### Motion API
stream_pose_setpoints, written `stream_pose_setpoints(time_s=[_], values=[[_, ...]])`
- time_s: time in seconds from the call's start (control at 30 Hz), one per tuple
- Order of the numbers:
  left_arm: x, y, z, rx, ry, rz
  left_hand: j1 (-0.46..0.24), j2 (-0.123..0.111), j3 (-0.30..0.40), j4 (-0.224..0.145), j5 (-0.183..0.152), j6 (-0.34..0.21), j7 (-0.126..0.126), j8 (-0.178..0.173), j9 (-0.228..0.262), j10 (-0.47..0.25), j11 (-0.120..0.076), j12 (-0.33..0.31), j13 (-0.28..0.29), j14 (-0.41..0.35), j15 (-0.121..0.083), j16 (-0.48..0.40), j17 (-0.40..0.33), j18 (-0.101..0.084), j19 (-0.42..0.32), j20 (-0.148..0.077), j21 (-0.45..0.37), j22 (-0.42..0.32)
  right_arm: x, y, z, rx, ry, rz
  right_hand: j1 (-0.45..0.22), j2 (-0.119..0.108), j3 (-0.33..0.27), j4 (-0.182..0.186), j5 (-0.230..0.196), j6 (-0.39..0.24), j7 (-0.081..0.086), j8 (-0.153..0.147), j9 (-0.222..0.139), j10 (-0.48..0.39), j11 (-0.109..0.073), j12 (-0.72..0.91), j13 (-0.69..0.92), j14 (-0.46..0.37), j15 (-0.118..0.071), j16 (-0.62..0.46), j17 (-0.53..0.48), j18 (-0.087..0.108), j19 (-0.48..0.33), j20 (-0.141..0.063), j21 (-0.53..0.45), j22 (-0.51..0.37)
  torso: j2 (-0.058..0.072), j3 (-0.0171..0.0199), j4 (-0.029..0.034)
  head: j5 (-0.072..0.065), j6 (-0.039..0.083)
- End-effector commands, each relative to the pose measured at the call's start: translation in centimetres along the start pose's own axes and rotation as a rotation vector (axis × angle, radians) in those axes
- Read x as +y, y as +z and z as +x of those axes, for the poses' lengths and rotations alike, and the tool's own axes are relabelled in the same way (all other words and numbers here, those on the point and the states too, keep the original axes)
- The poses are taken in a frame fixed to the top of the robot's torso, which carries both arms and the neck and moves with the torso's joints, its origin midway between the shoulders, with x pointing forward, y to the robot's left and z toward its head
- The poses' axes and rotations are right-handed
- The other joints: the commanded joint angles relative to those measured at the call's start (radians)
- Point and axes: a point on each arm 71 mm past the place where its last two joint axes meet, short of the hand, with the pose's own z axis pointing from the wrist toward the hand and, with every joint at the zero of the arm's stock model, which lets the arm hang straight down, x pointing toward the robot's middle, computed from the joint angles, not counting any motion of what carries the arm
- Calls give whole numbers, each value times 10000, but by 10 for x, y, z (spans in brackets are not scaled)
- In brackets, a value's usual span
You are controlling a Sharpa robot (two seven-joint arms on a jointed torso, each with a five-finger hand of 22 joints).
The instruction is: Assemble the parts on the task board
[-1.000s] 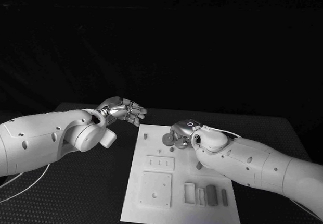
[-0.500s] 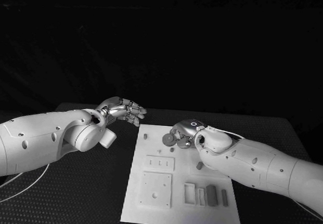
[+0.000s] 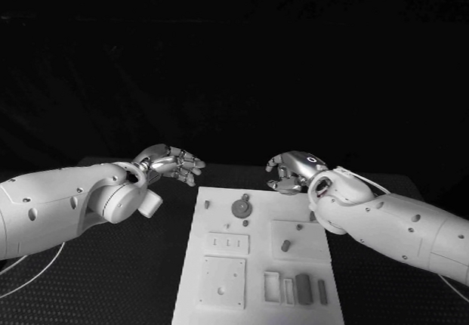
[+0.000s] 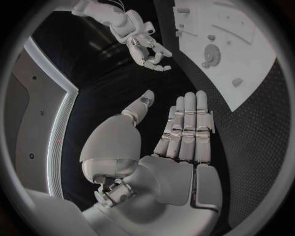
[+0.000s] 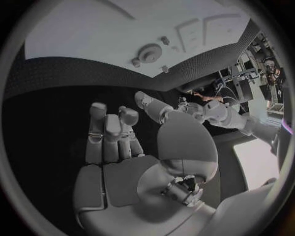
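Observation:
The white task board (image 3: pixel 262 305) lies in the middle of the table. A round grey part (image 3: pixel 241 207) rests flat near its far end, with a small peg (image 3: pixel 286 245) closer in and several grey bars (image 3: pixel 303 287) in slots at the near right. My right hand (image 3: pixel 292 172) hovers above the board's far edge, fingers apart and empty; the right wrist view shows its bare palm (image 5: pixel 117 147) over the dark table, with the round part (image 5: pixel 149 51) beyond. My left hand (image 3: pixel 172 163) hangs left of the board, fingers straight and empty (image 4: pixel 181 132).
Black table (image 3: pixel 127 275) surrounds the board on all sides. Recessed plates (image 3: pixel 225 280) take up the board's near left. In the left wrist view, the board (image 4: pixel 252 73) lies off to one side, with the right hand (image 4: pixel 147 49) above its far end.
My right hand has lifted off the round part and drawn back to the board's far edge, leaving that part uncovered. The left hand has barely moved.

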Motion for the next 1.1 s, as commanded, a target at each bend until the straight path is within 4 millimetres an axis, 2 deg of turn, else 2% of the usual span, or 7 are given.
stream_pose_setpoints(time_s=[0.03, 0.33, 0.57, 0.67, 0.8, 0.97, 1.1], values=[[-2, 1, 1, 152, 142, 243, 121, -26, 4, -84, -29, 171, -28, 83, 60, 164, -67, 99, 89, 8, -19, -76, 22, 156, -3, -43, -41, 26, -18, -11, -6, 363, 1110, -320, -69, 29, -295, -98, -20, 80, 5, 73, 38, -95, 68, 62, 25, -60, 31, 13, -13, 116, -65, 2, 22, 199, -89, -5, -144, -27, 53], [-2, 2, 2, 269, 316, 289, 289, 57, 53, -175, -27, 410, -17, 140, 162, 240, -114, 110, 227, 8, -19, -111, 50, 156, -2, -44, -65, 52, -63, -38, -13, 982, 1240, -159, 68, 70, -514, -223, 1, 181, -17, 141, 104, -252, 50, 39, 32, -210, 19, -29, -18, 116, -221, 49, -52, 194, -154, 27, -282, -63, 121], [-2, 1, 0, 258, 339, 345, 372, 40, 49, -200, -27, 312, -40, 27, 158, 139, -63, 23, 263, 3, -9, -135, 69, 148, -11, -35, -83, 68, -88, -58, -2, 1106, 872, 207, 152, -27, -591, -309, 3, 194, -29, 151, 127, -298, 38, 34, 31, -265, 11, -34, -17, 116, -276, 80, -71, 197, -173, 79, -389, -117, 110], [-1, 1, -1, 242, 345, 344, 390, 24, 42, -199, -28, 318, -105, 15, 168, 134, -58, 10, 282, 7, -9, -139, 76, 147, -8, -35, -85, 75, -92, -63, 7, 1217, 815, 289, 169, -55, -603, -321, 4, 189, -32, 148, 129, -302, 36, 35, 31, -272, 9, -33, -17, 116, -283, 85, -72, 198, -178, 102, -438, -78, 105], [-1, 0, -1, 247, 369, 355, 398, 16, 38, -200, -27, 318, -128, 9, 172, 132, -57, 4, 290, 8, -9, -141, 79, 147, -7, -35, -87, 78, -94, -66, 19, 1333, 826, 395, 185, -86, -617, -328, 6, 157, -37, 130, 126, -306, 32, 35, 29, -281, 6, -33, -17, 116, -290, 94, -75, 198, -171, 90, -410, -171, 85], [0, 0, -1, 272, 361, 317, 398, -13, 19, -189, -27, 284, -106, -33, 176, 157, -67, 8, 327, 22, -13, -143, 90, 149, 3, -37, -89, 88, -97, -68, 33, 1518, 854, 539, 148, -205, -660, -258, 10, -26, 35, 24, 91, -363, 94, 11, 16, -326, 50, -48, -26, 116, -315, 124, -99, 188, -161, 113, -362, -240, 37], [0, 0, 0, 290, 354, 308, 399, -31, 10, -187, -28, 271, -81, -52, 179, 174, -75, 13, 348, 25, -14, -145, 96, 149, 6, -39, -91, 93, -98, -68, 42, 1649, 879, 591, 151, -258, -669, -218, 9, -139, 78, -41, 69, -403, 136, 3, 10, -358, 93, -59, -33, 116, -336, 140, -119, 184, -163, 91, -343, -254, -2]])
